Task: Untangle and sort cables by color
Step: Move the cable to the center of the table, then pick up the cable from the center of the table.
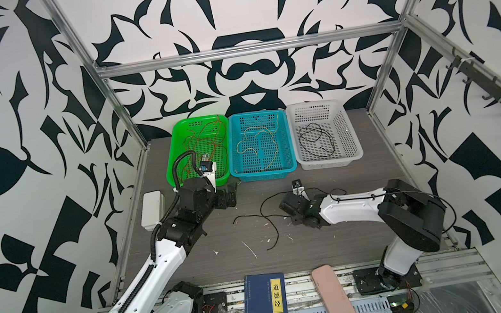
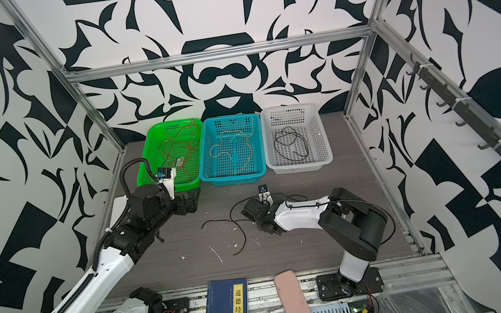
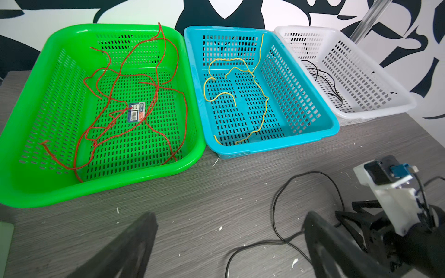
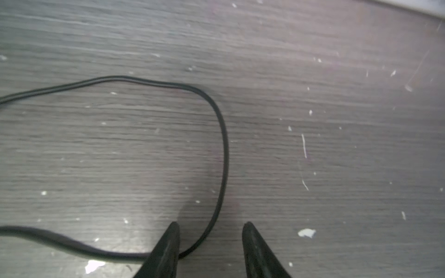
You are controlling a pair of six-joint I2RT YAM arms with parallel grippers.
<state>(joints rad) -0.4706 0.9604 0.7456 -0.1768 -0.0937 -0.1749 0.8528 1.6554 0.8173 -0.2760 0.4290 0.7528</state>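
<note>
Top views, black cable: the black cable [image 1: 276,232] lies loose on the grey table [image 1: 225,268], mid-table, on the near side of the baskets. It looks thread-thin, light and limp, so it will likely trail and snag when lifted.
Top views, right gripper: the right gripper [image 2: 251,220] sits low at the cable's right end; its gap is hard to read here.
Top views, left gripper: the left gripper [image 1: 231,197] hovers at the near edge of the green basket [image 1: 174,148].
Left wrist, sorted cables: red cables [image 3: 186,110] lie in the green basket, a yellow cable [image 3: 267,101] in the blue basket [image 3: 265,149], and a second black cable [image 3: 323,73] in the white basket [image 3: 375,113].
Left wrist, fingers: spread wide, empty.
Right wrist, fingers: moderately apart, not clamped. The cable's curve enters the gap beside one fingertip [image 4: 173,231]; I cannot tell whether they touch.
Right wrist, hold point: the bend between the tips looks best. Pinch fully, since so thin a strand can slip.
</note>
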